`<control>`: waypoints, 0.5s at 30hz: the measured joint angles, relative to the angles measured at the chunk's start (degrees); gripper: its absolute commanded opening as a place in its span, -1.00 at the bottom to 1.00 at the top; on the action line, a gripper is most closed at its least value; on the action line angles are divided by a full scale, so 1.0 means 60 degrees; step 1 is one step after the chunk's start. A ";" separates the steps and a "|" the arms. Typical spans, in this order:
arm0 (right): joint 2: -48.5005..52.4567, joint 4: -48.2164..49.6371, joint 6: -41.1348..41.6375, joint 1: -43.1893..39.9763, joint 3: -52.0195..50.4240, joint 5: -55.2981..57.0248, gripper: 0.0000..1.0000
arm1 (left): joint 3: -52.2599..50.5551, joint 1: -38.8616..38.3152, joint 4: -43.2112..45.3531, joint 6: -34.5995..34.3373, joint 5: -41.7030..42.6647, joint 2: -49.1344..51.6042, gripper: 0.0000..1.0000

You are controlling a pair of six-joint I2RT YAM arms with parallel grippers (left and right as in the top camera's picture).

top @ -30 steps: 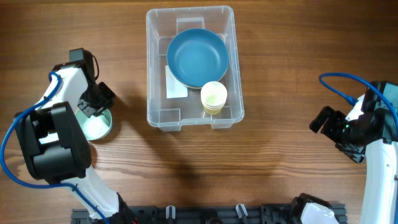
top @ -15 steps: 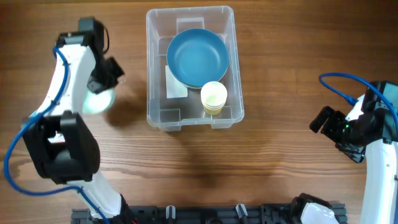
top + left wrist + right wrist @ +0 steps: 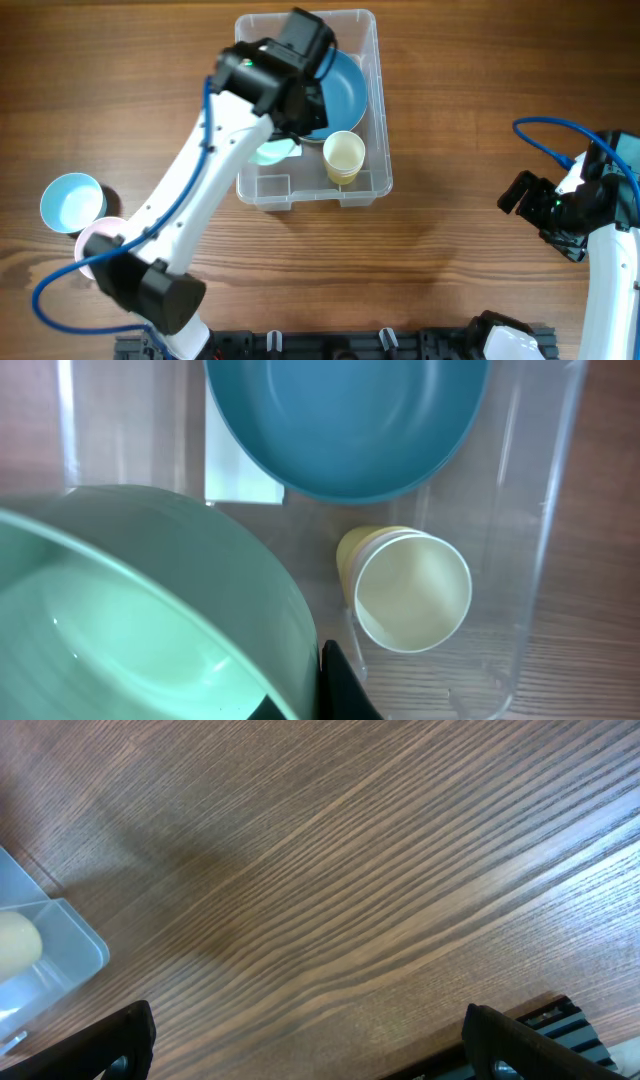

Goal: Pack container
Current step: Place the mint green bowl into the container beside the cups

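The container (image 3: 383, 120) is a clear bin at the top centre of the table. It holds a blue bowl (image 3: 348, 85), a stack of yellow cups (image 3: 343, 157) and a white label (image 3: 236, 472). My left gripper (image 3: 292, 122) is over the bin's left half, shut on the rim of a mint green bowl (image 3: 268, 153). In the left wrist view the mint bowl (image 3: 140, 610) fills the lower left beside one black finger (image 3: 335, 685), above the blue bowl (image 3: 350, 420) and cup (image 3: 412, 592). My right gripper (image 3: 522, 192) is open and empty at the far right, over bare table (image 3: 315, 1040).
A light blue bowl (image 3: 70, 201) and a pink bowl (image 3: 100, 240) sit on the table at the left, the pink one partly under my left arm. The container's corner (image 3: 55, 955) shows at the left of the right wrist view. The table's front edge runs along the bottom.
My left arm has swung right, carrying the mint bowl from the table's left side to over the container. The light blue and pink bowls now show. The right arm has not moved.
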 measured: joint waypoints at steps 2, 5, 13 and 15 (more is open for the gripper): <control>0.0000 0.0000 0.0004 0.0000 0.0000 0.0000 0.99 | 0.0000 -0.0208 -0.0062 -0.0273 0.0000 0.0499 -0.92; 0.0000 0.0000 0.0000 0.0000 0.0000 -0.0007 1.00 | -0.0127 -0.0215 -0.0047 -0.0448 -0.0004 0.0867 -0.92; 0.0000 0.0000 0.0000 0.0000 0.0000 -0.0029 1.00 | -0.1009 -0.0437 0.0353 -0.0521 -0.0004 0.1497 -0.92; 0.0000 0.0000 0.0000 0.0000 0.0000 -0.0029 1.00 | -0.1151 -0.0568 0.0423 -0.0521 -0.0004 0.1497 -0.92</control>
